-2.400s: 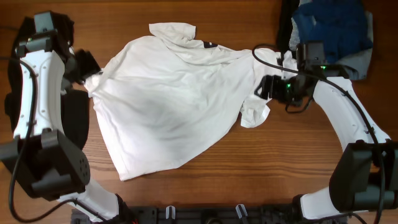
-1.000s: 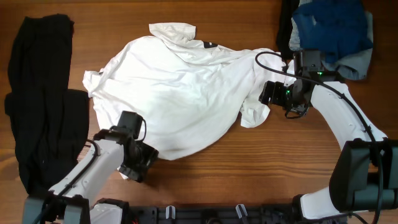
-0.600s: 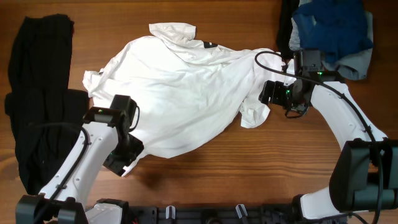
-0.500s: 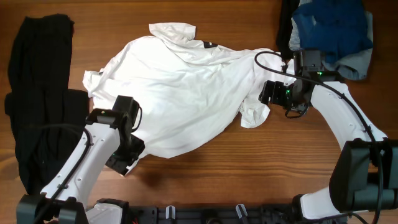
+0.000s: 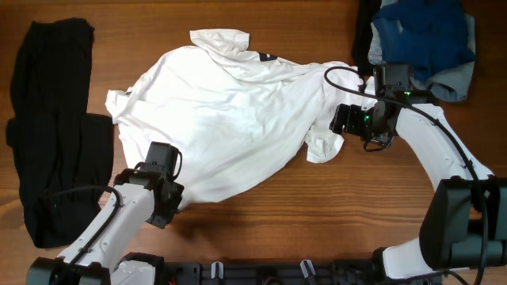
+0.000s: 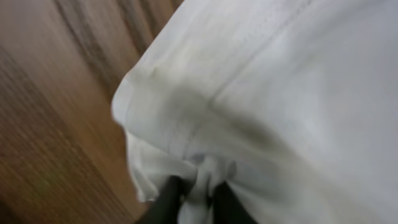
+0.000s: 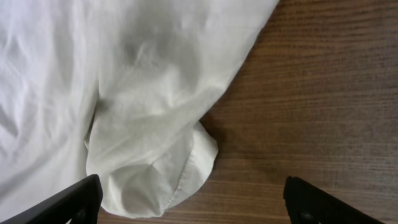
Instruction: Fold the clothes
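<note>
White shirt [image 5: 230,119] bears a small black label [image 5: 266,57] (unreadable).

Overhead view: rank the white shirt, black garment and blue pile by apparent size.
1. white shirt, clearly largest.
2. black garment.
3. blue pile, smallest, though the frame edge cuts it off.

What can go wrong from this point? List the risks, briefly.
1. The left gripper pinches only a small bunch of the shirt hem; pulling may slip it free.
2. The right gripper hangs open over the crumpled sleeve, so a fold now could trap wrinkles.
</note>
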Tool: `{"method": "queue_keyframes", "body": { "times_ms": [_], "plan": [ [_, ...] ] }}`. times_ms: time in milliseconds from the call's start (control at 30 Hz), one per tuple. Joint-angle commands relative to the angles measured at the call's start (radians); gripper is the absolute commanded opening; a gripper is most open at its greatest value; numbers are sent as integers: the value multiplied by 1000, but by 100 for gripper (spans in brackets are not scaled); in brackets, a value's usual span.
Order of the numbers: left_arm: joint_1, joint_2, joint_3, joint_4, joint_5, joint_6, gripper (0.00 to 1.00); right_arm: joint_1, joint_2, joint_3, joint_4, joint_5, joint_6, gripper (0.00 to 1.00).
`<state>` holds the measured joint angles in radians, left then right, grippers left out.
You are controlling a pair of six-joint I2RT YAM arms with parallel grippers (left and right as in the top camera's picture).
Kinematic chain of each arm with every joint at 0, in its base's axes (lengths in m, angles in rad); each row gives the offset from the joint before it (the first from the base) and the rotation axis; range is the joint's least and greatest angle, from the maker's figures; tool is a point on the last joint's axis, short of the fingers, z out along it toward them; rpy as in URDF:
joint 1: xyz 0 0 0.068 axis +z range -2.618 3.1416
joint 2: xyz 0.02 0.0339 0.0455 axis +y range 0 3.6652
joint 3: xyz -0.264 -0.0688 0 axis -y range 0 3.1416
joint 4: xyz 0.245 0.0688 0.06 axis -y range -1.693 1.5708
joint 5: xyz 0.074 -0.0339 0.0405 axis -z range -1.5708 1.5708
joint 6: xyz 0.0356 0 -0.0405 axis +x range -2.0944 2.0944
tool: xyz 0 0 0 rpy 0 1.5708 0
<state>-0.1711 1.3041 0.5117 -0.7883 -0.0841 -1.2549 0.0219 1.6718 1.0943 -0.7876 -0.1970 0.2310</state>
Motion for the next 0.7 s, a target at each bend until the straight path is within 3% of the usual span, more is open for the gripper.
{"method": "queue_keyframes", "body": {
  "times_ms": [0, 67, 200, 400, 533, 567, 600, 667],
  "plan": [
    [1, 65, -93, 94, -10, -14, 4, 1, 3, -7, -21, -17, 9, 94],
    [2, 61, -77, 121, -15, -2, 4, 2, 9, -8, -32, -41, 9, 93],
    [80, 46, 24, 127, -19, 180, 4, 18, 14, -91, 19, -44, 16, 85],
    [202, 46, 56, 127, -19, 206, 4, 37, 18, -273, 255, -70, 93, 68],
    [201, 47, 55, 74, -12, 205, 4, 169, 42, -305, 361, -47, 178, 40],
    [201, 49, 48, 66, -12, 204, 4, 191, 42, -305, 361, -14, 209, 31],
    [201, 50, 39, 66, -16, 205, 4, 203, 42, -304, 361, 6, 228, 10],
    [201, 50, 36, 73, -16, 216, 4, 192, 37, -302, 358, 10, 242, 4]
  ]
}}
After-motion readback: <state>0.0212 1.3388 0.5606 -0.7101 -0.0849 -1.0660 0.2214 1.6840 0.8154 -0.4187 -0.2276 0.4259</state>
